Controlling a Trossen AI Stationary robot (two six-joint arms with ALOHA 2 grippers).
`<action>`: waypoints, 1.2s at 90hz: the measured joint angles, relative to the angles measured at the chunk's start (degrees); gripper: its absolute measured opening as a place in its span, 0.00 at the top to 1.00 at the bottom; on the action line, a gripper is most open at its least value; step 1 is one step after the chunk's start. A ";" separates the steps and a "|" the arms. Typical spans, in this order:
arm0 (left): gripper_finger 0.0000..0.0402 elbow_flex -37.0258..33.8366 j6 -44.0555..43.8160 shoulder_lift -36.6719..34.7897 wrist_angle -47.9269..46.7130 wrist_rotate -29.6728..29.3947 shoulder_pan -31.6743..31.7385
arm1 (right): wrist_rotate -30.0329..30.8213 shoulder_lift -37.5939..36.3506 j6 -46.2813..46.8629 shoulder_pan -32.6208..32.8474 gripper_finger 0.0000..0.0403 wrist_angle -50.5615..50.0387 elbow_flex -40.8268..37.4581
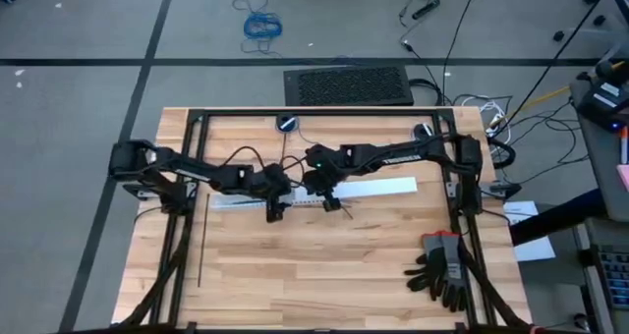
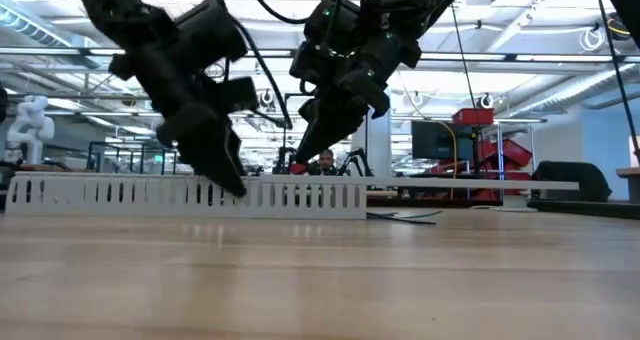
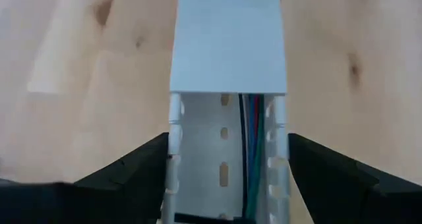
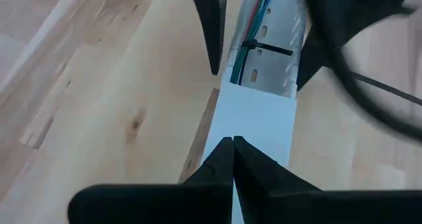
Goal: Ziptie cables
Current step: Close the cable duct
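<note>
Cables (image 3: 252, 155) lie inside the white slotted duct (image 3: 227, 145) at mid-table, between the spread fingers (image 3: 125, 178) of the left gripper (image 3: 227, 184), which straddles the duct's walls. A ziptie (image 4: 267, 49) crosses the cables there. The right gripper (image 4: 232, 143) hovers over the duct's lid (image 4: 254, 125), fingers pressed together on nothing, well apart from the cables.

High view: overhead, facing straight down on the whole table (image 1: 324, 265). Low view: table-top height, level across the white duct (image 2: 150, 195) into the room. Wrist views: close, facing opposite ways along the duct, which runs between the left jaws; both share its cover.
</note>
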 joint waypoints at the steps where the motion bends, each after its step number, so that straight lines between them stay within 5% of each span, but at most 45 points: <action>1: 0.27 -0.06 -0.06 0.16 0.12 0.00 0.00 | 0.00 0.00 0.00 0.00 1.00 0.01 0.00; 44: 0.40 -0.05 -0.10 4.06 5.34 -1.82 0.00 | -0.38 3.19 1.72 0.11 1.00 3.90 0.09; 81: 0.42 -0.05 -0.35 4.06 5.20 -2.40 0.00 | -0.49 4.87 1.87 0.38 1.00 9.42 0.11; 108: 0.42 -0.05 -0.74 4.06 5.41 -2.40 0.04 | 0.50 3.06 -0.49 0.44 1.00 2.96 5.47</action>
